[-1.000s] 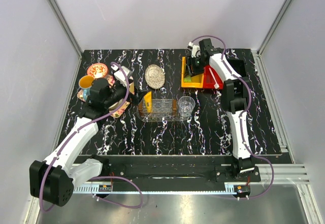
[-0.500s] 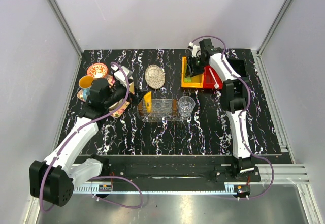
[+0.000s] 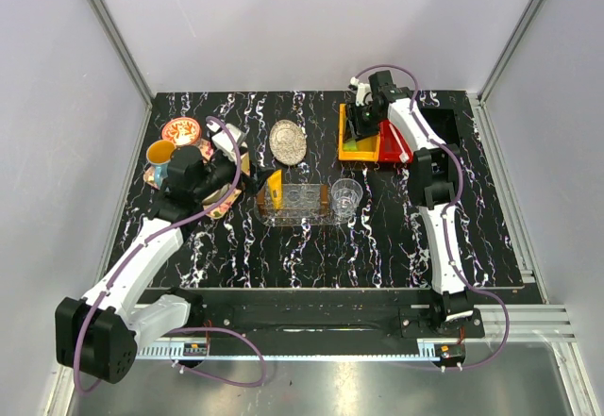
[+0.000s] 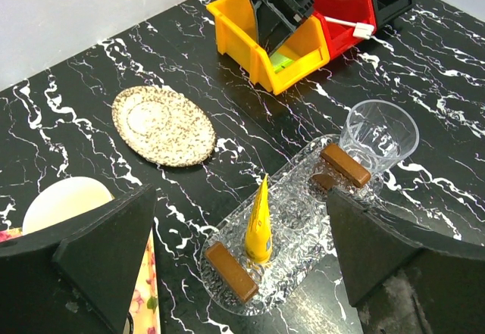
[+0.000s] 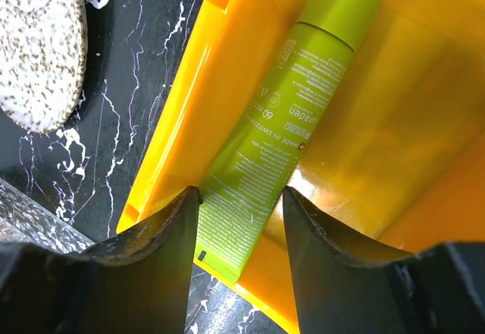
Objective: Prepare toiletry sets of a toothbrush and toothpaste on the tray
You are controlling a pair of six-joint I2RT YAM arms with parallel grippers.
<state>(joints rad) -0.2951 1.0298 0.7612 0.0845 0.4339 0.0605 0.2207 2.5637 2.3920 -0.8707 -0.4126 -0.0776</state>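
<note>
The right gripper [image 5: 241,195] has its 2 fingers [image 5: 163,235] spread, with the flat crimped end of the lime green toothpaste tube [image 5: 280,122] lying between them. Whether the pads touch it cannot be told, and nothing is clamped. This tube lies tilted in the yellow bin [image 5: 394,137], cap pointing away from the fingers. In the top view the yellow bin [image 3: 347,149] sits behind the clear oval tray [image 3: 300,216] and to its right. Directly right of that bin is the red bin [image 3: 390,142], with the white toothbrush [image 4: 345,22] lying across its rim.

The left gripper [image 4: 241,198] is wide open and empty, hanging above the near left side of the tray [image 4: 292,169]. On the left half of the tray the orange-yellow toothpaste tube [image 4: 258,224] stands on its cap, crimped end up. A brown handle [image 4: 231,271] sits at each end of the tray. A clear cup [image 4: 379,133] stands at the tray's right end, and a speckled silvery dish [image 4: 163,124] lies behind the tray, apart from it. The colourful square tray [image 3: 219,210] lies to the oval tray's left.
</note>
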